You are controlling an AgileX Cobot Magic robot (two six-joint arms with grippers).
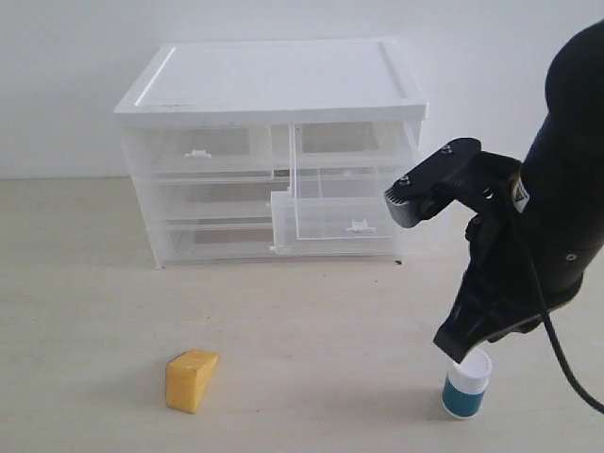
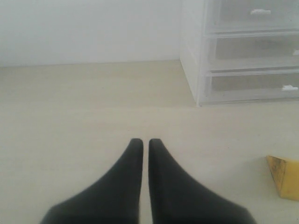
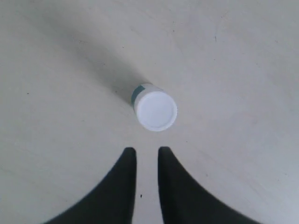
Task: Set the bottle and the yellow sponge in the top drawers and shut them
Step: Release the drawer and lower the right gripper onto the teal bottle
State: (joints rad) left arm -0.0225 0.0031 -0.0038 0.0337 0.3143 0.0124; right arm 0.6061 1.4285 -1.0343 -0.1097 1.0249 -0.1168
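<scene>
Right wrist view showed the right gripper [image 3: 147, 151] with its fingers parted by a narrow slot and pinching nothing. The slot looked narrower than the white cap [image 3: 157, 112] of the bottle [image 3: 152, 106]. The bottle stood upright on the table [image 3: 243, 56] just ahead of the fingertips, not touching them.

I judged the bottle to be light and stiff. Its smooth round plastic was likely to slip or tip over if nudged from one side. The safest hold seemed to be across the teal body just under the cap, one finger on each side, and the fingers would have to spread wider first.

The left gripper [image 2: 145, 141] was held nearly level, well above the bare table, with its fingers pressed almost together, empty. The yellow sponge [image 1: 192, 379] lay well apart from the bottle. It was probably soft and very light, and easy to pinch across its flat faces.

Behind both, the cabinet [image 1: 274, 80] had its right top drawer [image 1: 344, 203] apparently pulled out, while the left top drawer [image 1: 203, 151] sat closed, so it would need opening. The full-width drawers [image 1: 212, 200] below were closed. Nothing lay between the bottle and the open drawer, though its raised front wall would have to be cleared.
</scene>
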